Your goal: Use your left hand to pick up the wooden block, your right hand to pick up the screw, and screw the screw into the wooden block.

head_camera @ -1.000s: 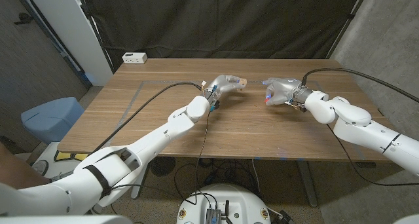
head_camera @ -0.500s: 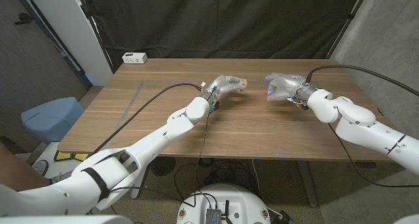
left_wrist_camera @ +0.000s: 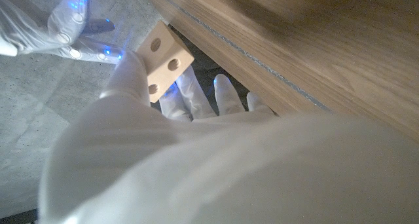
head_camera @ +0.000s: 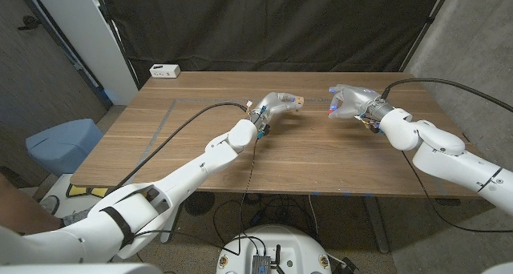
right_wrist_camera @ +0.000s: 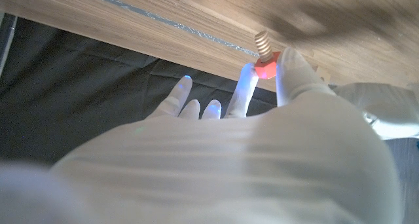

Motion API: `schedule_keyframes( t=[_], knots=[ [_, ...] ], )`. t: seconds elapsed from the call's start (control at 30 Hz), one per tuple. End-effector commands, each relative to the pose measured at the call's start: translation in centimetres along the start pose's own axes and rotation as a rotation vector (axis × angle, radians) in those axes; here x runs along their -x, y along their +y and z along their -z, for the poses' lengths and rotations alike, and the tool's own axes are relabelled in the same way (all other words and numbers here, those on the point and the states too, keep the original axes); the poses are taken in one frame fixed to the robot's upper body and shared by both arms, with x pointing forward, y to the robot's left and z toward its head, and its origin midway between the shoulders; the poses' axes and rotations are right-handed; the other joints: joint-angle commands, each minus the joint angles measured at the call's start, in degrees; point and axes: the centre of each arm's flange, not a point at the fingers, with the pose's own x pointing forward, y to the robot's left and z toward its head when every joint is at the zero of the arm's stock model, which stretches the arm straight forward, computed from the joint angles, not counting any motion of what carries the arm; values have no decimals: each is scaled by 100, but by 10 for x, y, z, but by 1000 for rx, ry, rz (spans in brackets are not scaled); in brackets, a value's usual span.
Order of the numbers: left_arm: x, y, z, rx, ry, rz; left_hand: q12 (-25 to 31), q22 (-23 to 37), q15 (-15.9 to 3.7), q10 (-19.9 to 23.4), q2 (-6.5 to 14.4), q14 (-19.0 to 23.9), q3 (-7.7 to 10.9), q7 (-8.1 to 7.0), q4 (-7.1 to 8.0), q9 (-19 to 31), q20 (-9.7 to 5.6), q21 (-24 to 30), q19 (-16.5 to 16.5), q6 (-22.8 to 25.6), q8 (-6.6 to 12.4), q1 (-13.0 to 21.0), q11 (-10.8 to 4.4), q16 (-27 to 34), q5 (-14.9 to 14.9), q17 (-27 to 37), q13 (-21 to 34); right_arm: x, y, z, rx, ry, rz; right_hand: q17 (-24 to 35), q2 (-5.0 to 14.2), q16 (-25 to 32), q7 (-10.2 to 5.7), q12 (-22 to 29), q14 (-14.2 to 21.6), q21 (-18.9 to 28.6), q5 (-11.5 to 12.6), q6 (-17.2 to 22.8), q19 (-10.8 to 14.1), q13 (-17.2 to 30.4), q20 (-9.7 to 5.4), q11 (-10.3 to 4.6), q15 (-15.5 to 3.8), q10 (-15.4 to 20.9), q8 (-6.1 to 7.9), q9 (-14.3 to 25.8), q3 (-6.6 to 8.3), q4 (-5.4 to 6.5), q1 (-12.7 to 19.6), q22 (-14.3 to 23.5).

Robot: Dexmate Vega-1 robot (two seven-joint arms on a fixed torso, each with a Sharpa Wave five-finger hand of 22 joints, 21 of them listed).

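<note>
Both pieces are up off the desk (head_camera: 200,158) now, and they look like easy cargo. The left robot hand (head_camera: 276,103) has the wooden block (head_camera: 296,101) pinched near one end, the rest of it sticking out toward the middle; in the left wrist view the block (left_wrist_camera: 163,59) shows a face with round holes, thumb on one side, fingers (left_wrist_camera: 196,99) behind. By my read it is light, rigid and grippy enough, so a firm hold low on its sides should do, provided the holed face stays uncovered. Across the gap, the right robot hand (head_camera: 349,102) is clamped on the screw (head_camera: 332,111), and the right wrist view shows the red head of the screw (right_wrist_camera: 266,64) caught between fingertips with the threaded shaft poking free. It is small, stiff and probably the slippery one: the grip belongs on that red head, never on the thread, and I'd guess a twist could roll it out of the fingers. The two hands hang near each other over the middle of the desk, apart, with open wood below and the far edge beyond. Farther back, a white power strip (head_camera: 164,70) sits by the far left corner, well clear, in front of the dark curtain (head_camera: 264,26).
</note>
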Motion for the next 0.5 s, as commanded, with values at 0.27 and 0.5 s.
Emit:
schedule_keyframes(
  t=[0.27, 0.5],
  knots=[
    [-6, -11, -3, 47, -22, 7, -29, 27, -576, 36, 173, 58, -2, 91, 30, 23, 0, 25, 18, 276, 45, 138, 10, 39, 42, 2, 11, 3, -10, 7, -291, 31, 96, 1, 24, 15, 76, -10, 80, -25, -22, 39, 93, 17, -353, 54, -303, 76, 70, 27, 7, 8, 56, 3],
    [-11, -12, -3, 78, -26, -11, -33, 26, -586, 46, 174, 68, -6, 85, 26, 23, -9, 26, 19, 286, 46, 140, 10, 42, 42, 1, 15, 1, -11, 7, -400, 33, 144, -6, 50, 17, 98, -14, 106, -27, -37, 67, 129, 16, -345, 81, -280, 107, 76, -2, -5, 10, 71, 3]
  ],
)
